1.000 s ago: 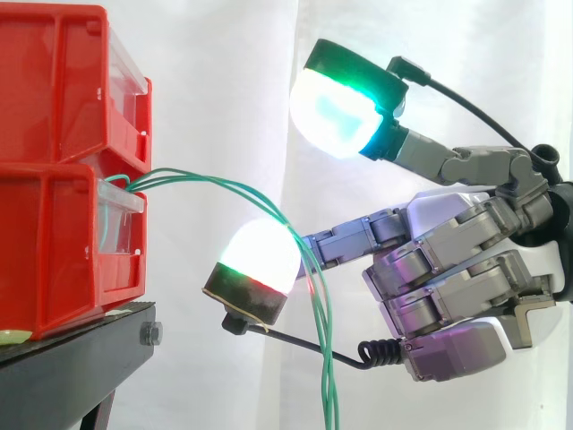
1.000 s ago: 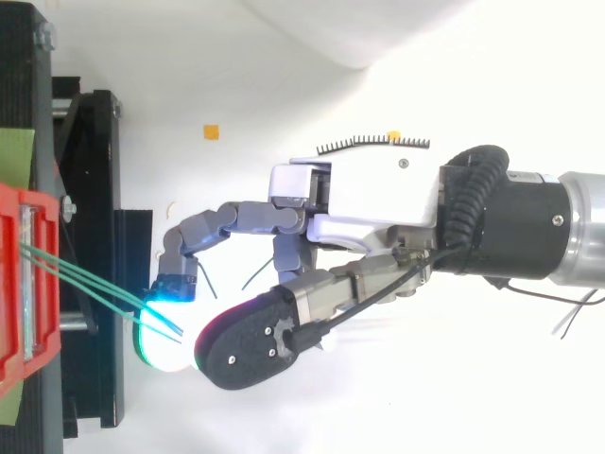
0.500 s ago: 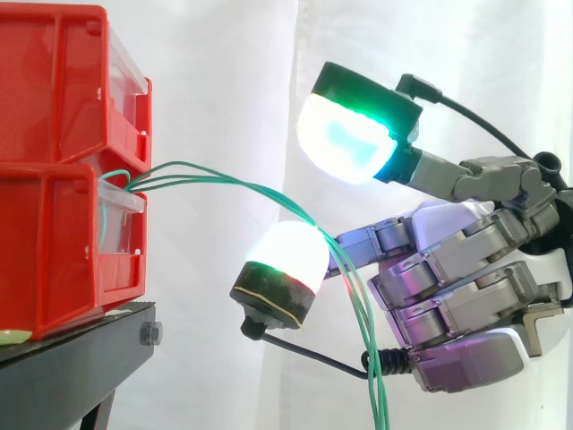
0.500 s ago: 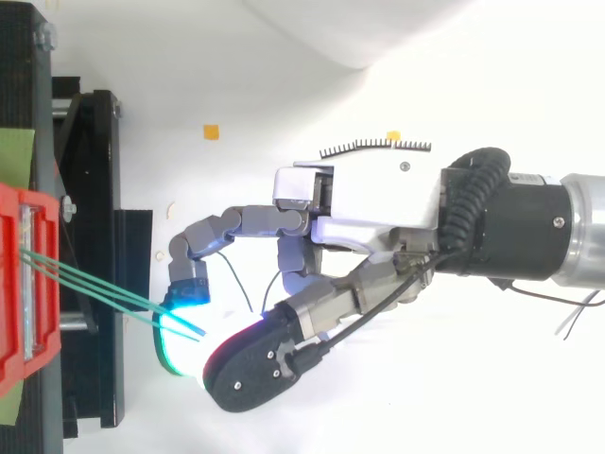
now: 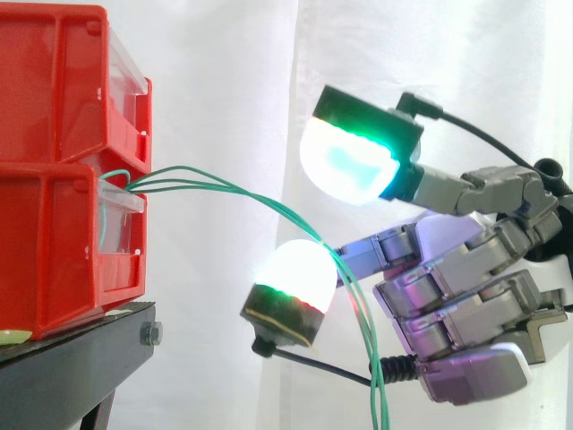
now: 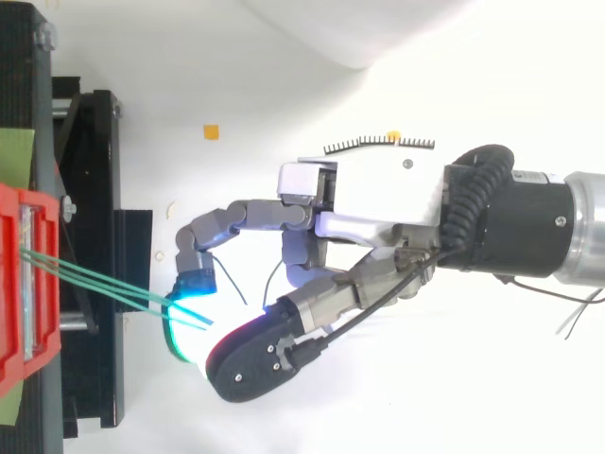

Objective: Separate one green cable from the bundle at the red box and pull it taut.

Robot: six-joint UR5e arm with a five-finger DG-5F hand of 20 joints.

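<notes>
Three thin green cables (image 5: 224,184) leave the front of the lower red bin (image 5: 54,251), arc to the right and droop down past my hand (image 5: 466,287). They lie across one outstretched finger just behind its white-green pad (image 5: 295,278). The thumb's pad (image 5: 349,161) hovers above them with a clear gap, so nothing is pinched. The other fingers are folded toward the palm. From above, the cables (image 6: 104,284) run from the bin (image 6: 24,284) as a close bundle and end under the thumb of my hand (image 6: 378,199).
A second red bin (image 5: 63,81) is stacked on the lower one, both on a black stand (image 5: 72,358). A white curtain hangs behind. A small orange marker (image 6: 211,131) lies on the white floor beyond the hand.
My hand has drifted to the right, away from the bins, and slightly down. The cables lying on the finger have been drawn along, so their arc is longer and flatter.
</notes>
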